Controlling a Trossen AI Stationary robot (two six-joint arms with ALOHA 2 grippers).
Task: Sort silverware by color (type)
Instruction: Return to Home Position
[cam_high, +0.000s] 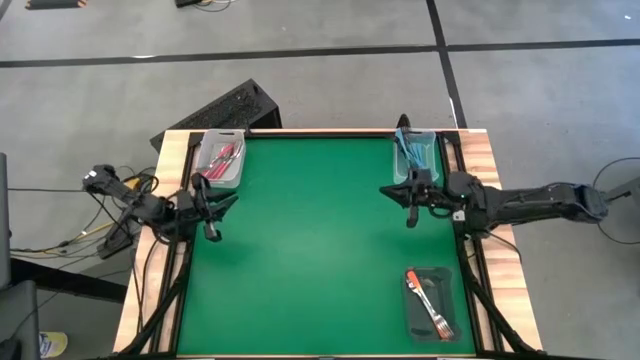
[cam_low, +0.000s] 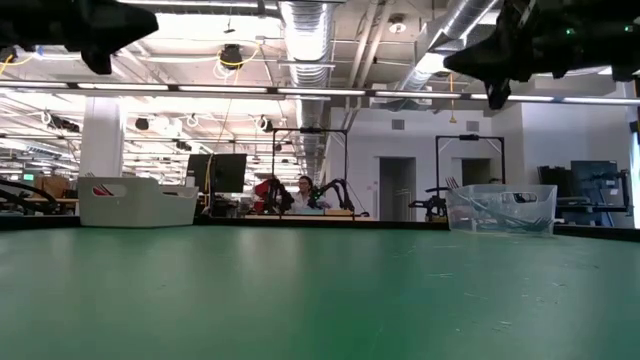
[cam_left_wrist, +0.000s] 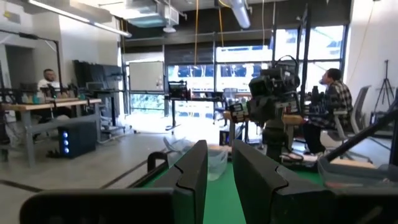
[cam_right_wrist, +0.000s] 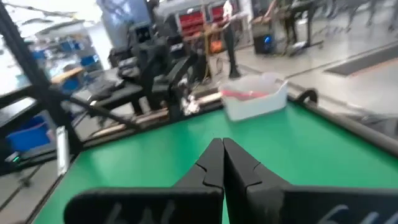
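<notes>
Both arms are drawn back to the table's (cam_high: 320, 250) side edges, each reaching level toward the middle and well above the green surface.

The left gripper (cam_high: 228, 202) hangs just near of the white bin (cam_high: 222, 160) at the far left corner. In its wrist view the left gripper (cam_left_wrist: 219, 146) points across the table at the other arm, its fingers (cam_left_wrist: 193, 177) parted by a narrow gap with nothing between them.

The right gripper (cam_high: 390, 192) sits just near of the clear bin (cam_high: 415, 155) at the far right corner. Its wrist view shows the right gripper (cam_right_wrist: 222, 144) pressed closed, tips touching and empty, aimed at the white bin (cam_right_wrist: 255, 102) and the left arm.

The silverware is all inside bins. The pink-handled forks (cam_high: 224, 158) lie in the white bin, the blue-handled forks (cam_high: 412, 150) in the clear bin, and the orange-handled forks (cam_high: 428, 300) in a dark bin (cam_high: 430, 315) at the near right. From the low view the white bin (cam_low: 135, 200) stands at the left and the clear bin (cam_low: 500, 210) at the right, with both arms dark overhead.
</notes>
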